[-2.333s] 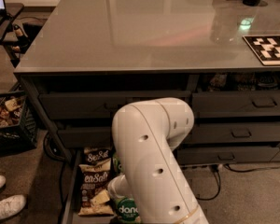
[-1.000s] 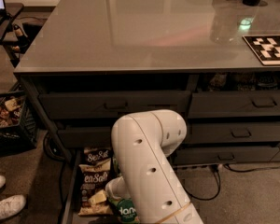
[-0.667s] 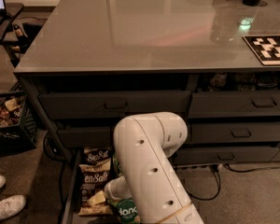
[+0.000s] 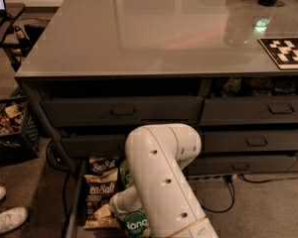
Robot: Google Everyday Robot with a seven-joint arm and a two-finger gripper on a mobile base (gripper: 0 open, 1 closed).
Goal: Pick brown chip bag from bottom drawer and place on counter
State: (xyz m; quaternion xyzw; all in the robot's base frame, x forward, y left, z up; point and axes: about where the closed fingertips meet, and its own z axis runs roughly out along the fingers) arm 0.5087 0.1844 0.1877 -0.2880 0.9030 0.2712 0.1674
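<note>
- The long, shallow dark grey bottom drawer [image 4: 71, 217] is pulled out at lower left. Its near end is cut off by the frame edge.
- A crinkly dark brown chip bag [image 4: 99, 195] lies flat in the drawer's left side, long axis running along the drawer toward the cabinet. Its white "Sea Salt" reads upright to me, so its top points at the cabinet.
- A second brown chip bag [image 4: 103, 166] lies just behind it on the same heading, its far end in shadow under the drawer above.
- The white round-jointed robot arm [image 4: 164, 182] covers the drawer's right half. A green "dang" bag [image 4: 137, 225] shows only in part beneath it.
- The gripper [image 4: 105, 211] is down in the drawer at the nearer bag's lower right. I cannot tell how wide it stands or whether it holds anything.
- The glossy grey counter [image 4: 154, 33] is above. A black-and-white patterned tile [image 4: 286, 51] lies at its right edge, cut off.
</note>
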